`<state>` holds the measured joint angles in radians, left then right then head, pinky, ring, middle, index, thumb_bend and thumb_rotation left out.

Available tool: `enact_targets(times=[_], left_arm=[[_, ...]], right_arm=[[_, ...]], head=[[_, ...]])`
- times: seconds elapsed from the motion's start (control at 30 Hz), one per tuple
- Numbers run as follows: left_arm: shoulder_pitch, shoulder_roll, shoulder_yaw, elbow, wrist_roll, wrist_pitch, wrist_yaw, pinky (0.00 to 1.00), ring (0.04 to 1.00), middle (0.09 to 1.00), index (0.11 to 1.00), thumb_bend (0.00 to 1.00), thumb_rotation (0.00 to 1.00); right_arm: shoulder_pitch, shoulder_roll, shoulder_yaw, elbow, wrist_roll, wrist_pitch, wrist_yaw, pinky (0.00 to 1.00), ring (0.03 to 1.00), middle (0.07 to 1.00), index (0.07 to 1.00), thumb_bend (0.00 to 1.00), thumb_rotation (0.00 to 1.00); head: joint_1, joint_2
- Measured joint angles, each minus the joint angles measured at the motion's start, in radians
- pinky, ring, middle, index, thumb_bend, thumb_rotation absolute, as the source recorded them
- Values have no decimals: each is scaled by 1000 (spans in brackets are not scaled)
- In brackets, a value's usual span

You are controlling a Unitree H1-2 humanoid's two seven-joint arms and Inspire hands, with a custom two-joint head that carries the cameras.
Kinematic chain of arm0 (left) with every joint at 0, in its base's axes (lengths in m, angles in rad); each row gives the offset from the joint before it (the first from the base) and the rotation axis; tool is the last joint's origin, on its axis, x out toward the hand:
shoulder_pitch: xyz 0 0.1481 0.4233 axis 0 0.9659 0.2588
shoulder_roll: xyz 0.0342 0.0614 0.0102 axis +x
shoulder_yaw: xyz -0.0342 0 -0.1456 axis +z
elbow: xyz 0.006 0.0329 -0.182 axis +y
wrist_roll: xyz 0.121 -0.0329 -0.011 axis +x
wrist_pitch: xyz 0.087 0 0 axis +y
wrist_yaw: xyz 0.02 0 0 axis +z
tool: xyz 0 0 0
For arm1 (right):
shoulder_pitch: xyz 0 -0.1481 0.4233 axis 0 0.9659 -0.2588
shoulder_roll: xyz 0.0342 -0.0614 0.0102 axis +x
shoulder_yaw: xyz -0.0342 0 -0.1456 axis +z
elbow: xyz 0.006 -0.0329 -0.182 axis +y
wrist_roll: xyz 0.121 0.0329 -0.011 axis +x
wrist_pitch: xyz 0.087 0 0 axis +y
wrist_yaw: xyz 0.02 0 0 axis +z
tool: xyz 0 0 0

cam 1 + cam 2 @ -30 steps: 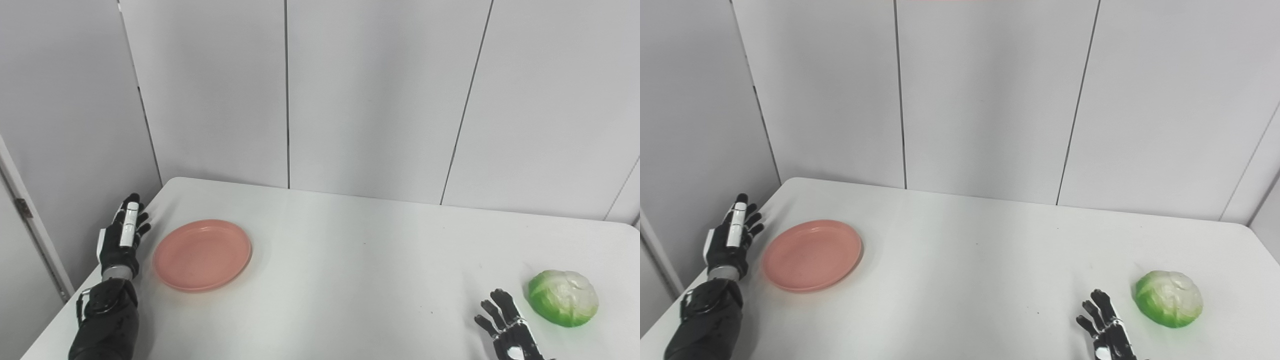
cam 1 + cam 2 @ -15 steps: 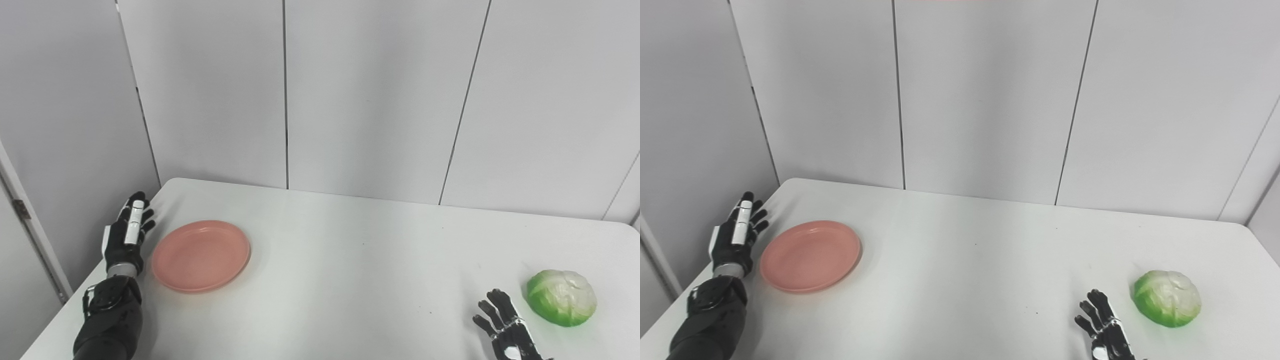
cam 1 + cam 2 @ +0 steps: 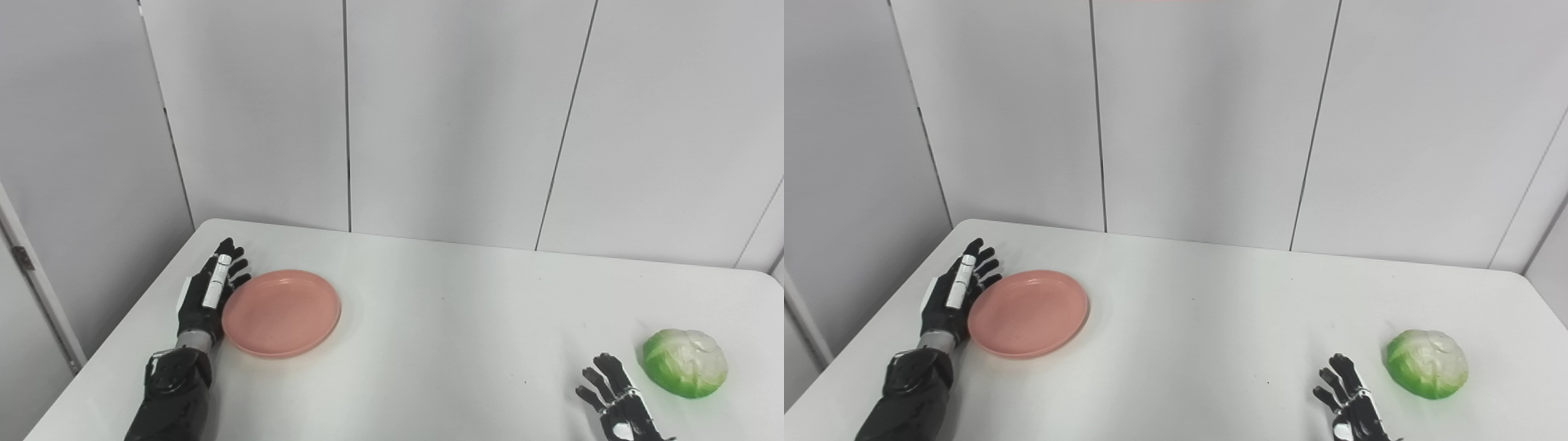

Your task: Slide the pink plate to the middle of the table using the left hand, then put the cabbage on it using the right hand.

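A pink plate (image 3: 281, 313) lies flat on the left part of the white table (image 3: 429, 343). My left hand (image 3: 207, 294) stands open, its fingers straight and pressed against the plate's left rim. The cabbage (image 3: 684, 362), green and white, rests near the table's right front. My right hand (image 3: 615, 407) is open with fingers spread, low at the picture's bottom edge, just left of the cabbage and apart from it.
Grey wall panels (image 3: 429, 122) rise right behind the table's far edge. The table's left edge (image 3: 116, 343) runs close beside my left forearm. Bare white tabletop lies between the plate and the cabbage.
My left hand has come against the plate's left rim and pushed it to the right across the table. The right hand and the cabbage have stayed in place.
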<state>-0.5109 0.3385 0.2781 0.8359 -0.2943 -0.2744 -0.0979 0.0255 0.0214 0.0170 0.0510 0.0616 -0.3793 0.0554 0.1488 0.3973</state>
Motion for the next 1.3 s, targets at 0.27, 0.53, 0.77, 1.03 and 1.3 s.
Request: enact_targets(times=[0.27, 0.53, 0.77, 1.03, 1.3], left_arm=[[54, -24, -24, -115, 2, 62, -4, 785, 867, 881, 884, 816, 807], [91, -67, -69, -216, 9, 98, -26, 801, 876, 886, 901, 803, 804], [86, -142, -109, -256, 23, 112, -33, 789, 862, 875, 880, 836, 808], [56, -203, -143, -241, 67, 110, -25, 801, 878, 883, 887, 886, 833], [56, -262, -128, -264, 66, 114, 9, 781, 861, 871, 873, 886, 843]], right_arm=[[0, 0, 0, 1, 0, 0, -2, 810, 858, 890, 864, 708, 874], [0, 1, 0, 2, -4, 0, -10, 802, 852, 886, 862, 725, 866], [0, 2, 3, 2, -10, 0, -20, 793, 845, 878, 855, 736, 862], [0, 3, 8, 2, -25, 0, -30, 776, 839, 874, 852, 736, 871], [0, 3, 14, 2, -55, -1, -49, 781, 840, 875, 852, 733, 878]], head=[[-6, 5], [-20, 9], [-41, 20], [-51, 23], [-109, 48]])
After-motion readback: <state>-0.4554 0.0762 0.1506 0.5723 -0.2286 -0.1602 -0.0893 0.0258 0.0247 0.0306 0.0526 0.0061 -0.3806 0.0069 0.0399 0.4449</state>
